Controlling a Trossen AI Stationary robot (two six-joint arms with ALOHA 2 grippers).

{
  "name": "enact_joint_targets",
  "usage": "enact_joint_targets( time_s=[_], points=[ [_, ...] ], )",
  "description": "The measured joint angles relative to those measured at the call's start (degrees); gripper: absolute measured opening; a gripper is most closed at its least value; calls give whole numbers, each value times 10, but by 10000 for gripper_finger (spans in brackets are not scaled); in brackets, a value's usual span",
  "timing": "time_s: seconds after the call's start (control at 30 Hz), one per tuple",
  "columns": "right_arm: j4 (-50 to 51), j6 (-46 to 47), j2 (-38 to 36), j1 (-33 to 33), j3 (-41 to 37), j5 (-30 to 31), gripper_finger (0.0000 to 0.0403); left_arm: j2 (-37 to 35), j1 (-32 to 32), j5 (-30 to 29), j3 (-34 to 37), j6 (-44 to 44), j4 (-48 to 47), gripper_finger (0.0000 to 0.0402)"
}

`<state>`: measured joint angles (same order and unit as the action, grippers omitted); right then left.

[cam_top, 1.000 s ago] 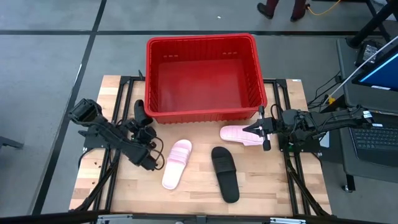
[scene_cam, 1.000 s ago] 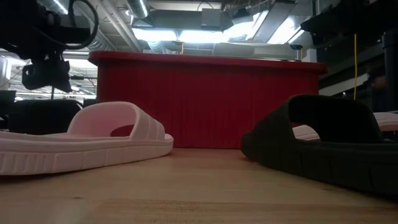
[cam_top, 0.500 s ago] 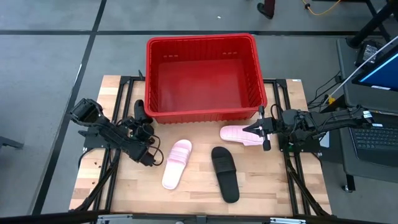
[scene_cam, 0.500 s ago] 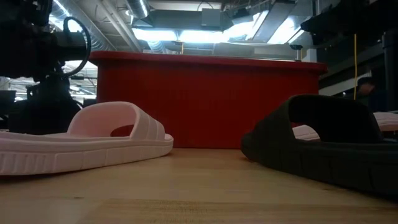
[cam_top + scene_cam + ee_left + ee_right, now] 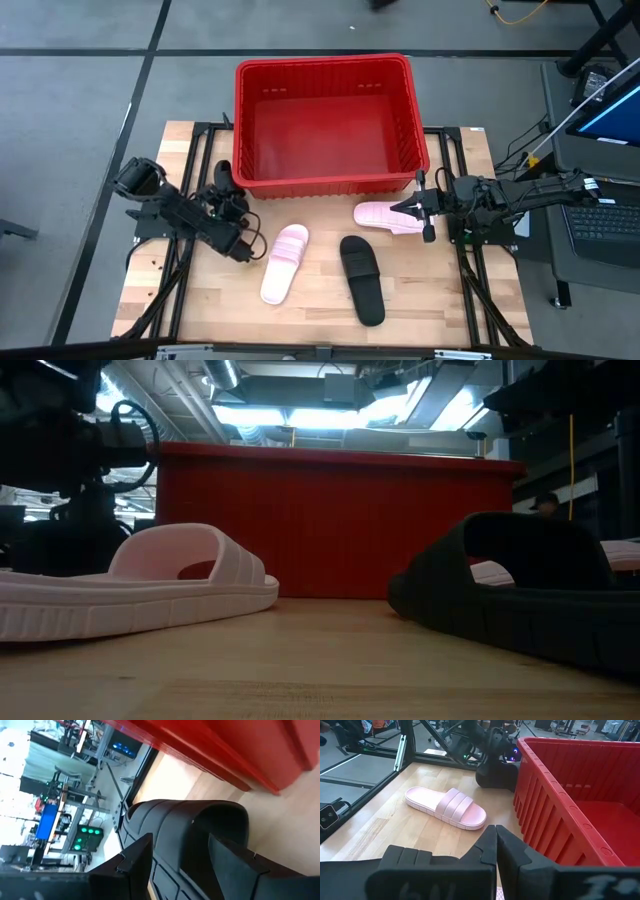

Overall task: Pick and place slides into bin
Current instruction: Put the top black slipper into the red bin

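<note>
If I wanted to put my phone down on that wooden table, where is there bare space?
The near right corner, between the black slide and the table edge, is bare, as is the near left corner beside the pink slide. The strip before the red bin is crowded: another pink slide, both grippers, and a second black slide.

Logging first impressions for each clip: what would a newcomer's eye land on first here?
The big red bin at the table's far edge dominates, and it looks empty. In front of it three slides lie loose on the wood: two pink slides and one black slide. The left gripper, open, reaches at a second black slide by the bin's left corner; the right gripper sits shut over the farther pink one.
</note>
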<state>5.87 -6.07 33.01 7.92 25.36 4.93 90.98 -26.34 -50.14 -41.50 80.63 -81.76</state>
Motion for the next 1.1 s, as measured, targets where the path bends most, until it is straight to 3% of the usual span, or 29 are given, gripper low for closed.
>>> enact_joint_targets(
  time_s=[0.5,0.63,0.83,1.1],
  points=[
    [0,0,0,0,0,0,6,0,69,-23,1,-47,1,176],
    [0,0,0,0,0,0,6,0,74,-29,18,-66,37,138],
    [0,0,0,0,0,0,6,-1,66,-40,43,-79,81,24],
    [0,0,0,0,0,0,6,0,23,29,-24,-38,-20,7]
  ],
)
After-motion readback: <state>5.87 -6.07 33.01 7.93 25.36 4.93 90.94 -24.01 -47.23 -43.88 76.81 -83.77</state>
